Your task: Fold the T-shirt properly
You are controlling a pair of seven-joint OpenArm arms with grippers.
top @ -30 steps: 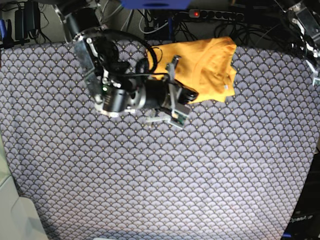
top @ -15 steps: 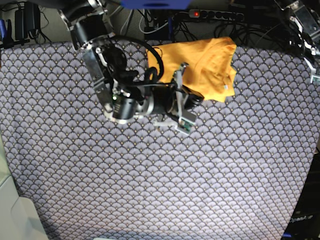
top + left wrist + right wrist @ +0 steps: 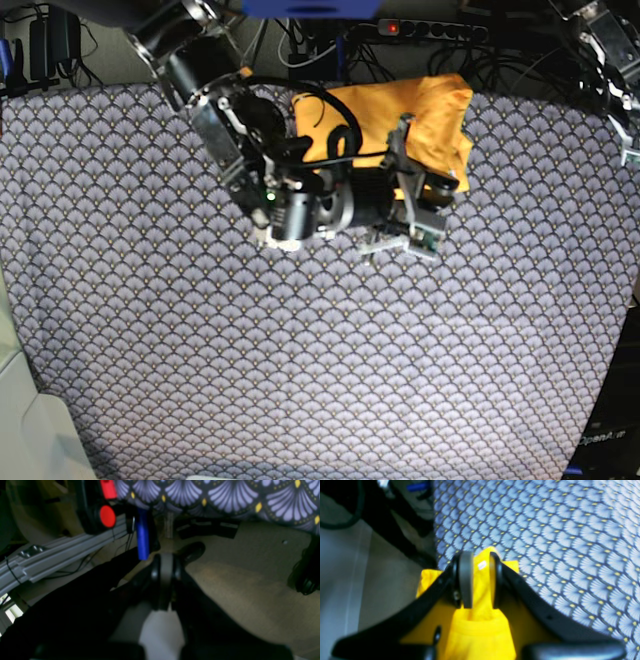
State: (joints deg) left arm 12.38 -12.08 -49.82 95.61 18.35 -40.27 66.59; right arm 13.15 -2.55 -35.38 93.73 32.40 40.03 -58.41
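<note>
At the far edge of the table [image 3: 150, 330], the folded T-shirt [image 3: 420, 120] lay under the right end effector [image 3: 477, 580], whose narrowly parted pads hovered empty above the yellow fabric. Gripping it probably called for lowering the pads and closing them on the fabric; the left end effector [image 3: 165, 580] sat pressed closed off the table.

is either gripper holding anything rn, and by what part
The right gripper is empty, its parted fingers above the T-shirt. The left gripper is shut, empty.
</note>
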